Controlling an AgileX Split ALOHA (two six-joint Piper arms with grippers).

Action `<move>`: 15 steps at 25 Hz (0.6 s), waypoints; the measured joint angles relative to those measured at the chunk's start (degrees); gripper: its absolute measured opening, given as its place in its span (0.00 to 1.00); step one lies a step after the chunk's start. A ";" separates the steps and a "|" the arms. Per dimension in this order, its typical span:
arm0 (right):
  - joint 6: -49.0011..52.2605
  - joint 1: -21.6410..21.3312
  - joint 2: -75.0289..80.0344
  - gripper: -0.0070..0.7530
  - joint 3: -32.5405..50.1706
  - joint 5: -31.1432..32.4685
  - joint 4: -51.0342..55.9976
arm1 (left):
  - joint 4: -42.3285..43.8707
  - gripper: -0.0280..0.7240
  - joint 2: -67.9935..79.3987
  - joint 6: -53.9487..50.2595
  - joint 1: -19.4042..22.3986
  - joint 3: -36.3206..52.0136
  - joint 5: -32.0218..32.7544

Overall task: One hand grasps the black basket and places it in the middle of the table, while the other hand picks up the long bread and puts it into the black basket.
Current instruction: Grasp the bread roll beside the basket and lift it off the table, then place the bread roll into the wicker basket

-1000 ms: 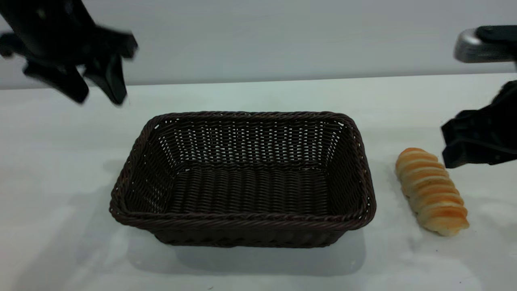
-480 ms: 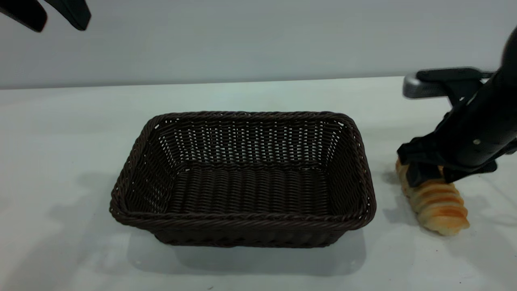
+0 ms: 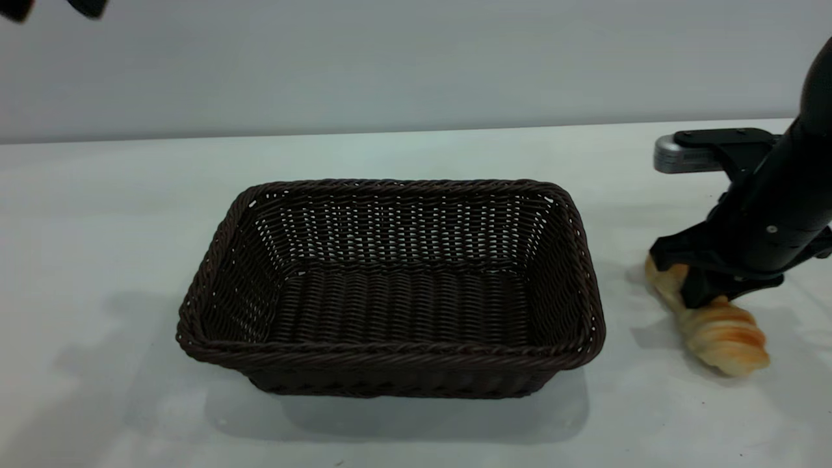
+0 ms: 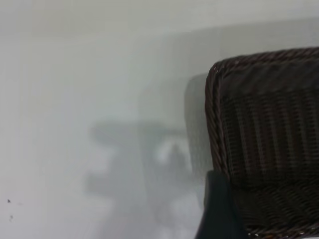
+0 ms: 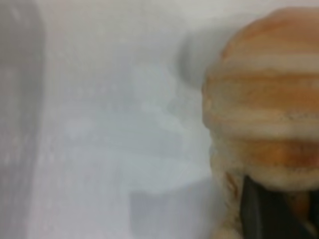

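The black basket [image 3: 390, 356] stands open and empty in the middle of the white table [image 3: 110, 214]. Its corner also shows in the left wrist view [image 4: 269, 129]. The long bread [image 3: 725, 335] lies on the table to the right of the basket. My right gripper [image 3: 699, 296] is down on the bread's far half and shut on it, pinching it narrow. The right wrist view shows the bread [image 5: 264, 109] close up against a dark finger [image 5: 259, 209]. My left gripper [image 3: 52, 6] is high at the far left, open and empty, with only its tips showing.
A pale grey wall runs behind the table's back edge. Bare tabletop lies left of the basket and in front of it. The right arm's silver wrist part [image 3: 682, 159] hangs above the table behind the bread.
My right gripper came down onto the bread and closed, squeezing it and shifting it slightly. My left gripper rose up and left, nearly out of the exterior view. The basket did not move.
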 joint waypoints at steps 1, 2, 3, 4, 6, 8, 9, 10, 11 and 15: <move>-0.03 -0.28 -0.83 0.08 0.10 1.02 -0.38 | 0.00 0.77 -0.71 0.00 0.00 0.00 0.00; -0.03 -0.59 -1.96 0.08 0.19 2.23 -0.66 | 0.00 0.77 -1.23 0.00 0.00 0.00 0.00; -0.03 -0.72 -3.22 0.08 0.30 3.32 -0.99 | 0.00 0.77 -1.67 0.00 0.00 0.00 0.00; -0.03 -0.76 -5.13 0.08 0.36 4.27 -1.05 | 0.00 0.77 -2.05 0.00 0.00 0.00 0.00; -0.03 -0.61 -9.39 0.07 0.41 6.04 -1.19 | 0.00 0.77 -2.35 0.00 0.00 0.00 0.00; -0.03 0.11 -14.20 0.07 0.41 7.79 -1.20 | 0.00 0.77 -2.40 0.00 0.00 0.00 0.00; -0.03 0.90 -16.40 0.07 0.41 8.32 -1.20 | 0.00 0.77 -2.40 0.00 0.00 0.00 0.00; -0.03 1.76 -18.05 0.07 0.47 8.57 -0.95 | 0.00 0.77 -2.40 0.00 0.00 0.00 0.00; -0.09 3.11 -19.76 0.07 0.47 8.69 -0.65 | 0.00 0.77 -2.40 0.00 0.00 0.00 0.00; -1.49 10.36 -22.44 0.07 0.47 7.82 1.18 | 0.00 0.77 -2.40 0.00 0.00 0.00 0.00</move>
